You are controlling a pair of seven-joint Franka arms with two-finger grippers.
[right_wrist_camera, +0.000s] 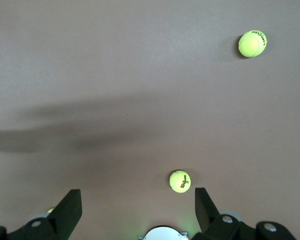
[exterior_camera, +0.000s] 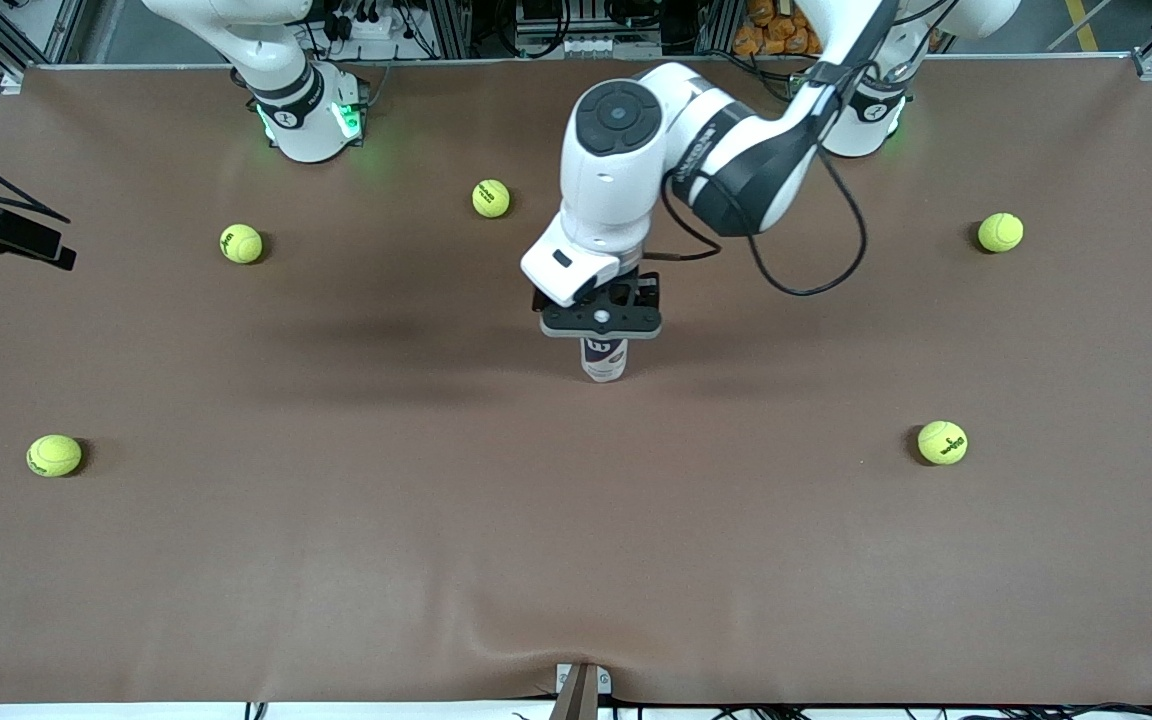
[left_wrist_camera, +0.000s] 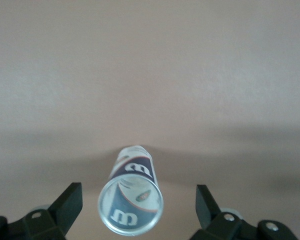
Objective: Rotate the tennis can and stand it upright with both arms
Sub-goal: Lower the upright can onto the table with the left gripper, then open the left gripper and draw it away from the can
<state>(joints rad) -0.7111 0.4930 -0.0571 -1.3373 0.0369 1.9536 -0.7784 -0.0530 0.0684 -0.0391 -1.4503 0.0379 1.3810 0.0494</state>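
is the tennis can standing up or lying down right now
Upright. The tennis can stands on end on the table, its round rim facing the left wrist camera, with the open left pincer above it, fingers higher than its rim.

The tennis can stands upright mid-table, silvery rim up.

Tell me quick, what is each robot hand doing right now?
Left hand: open, fingers apart above the upright tennis can, not gripping it.
Right hand: open, holding nothing, waiting above the table.
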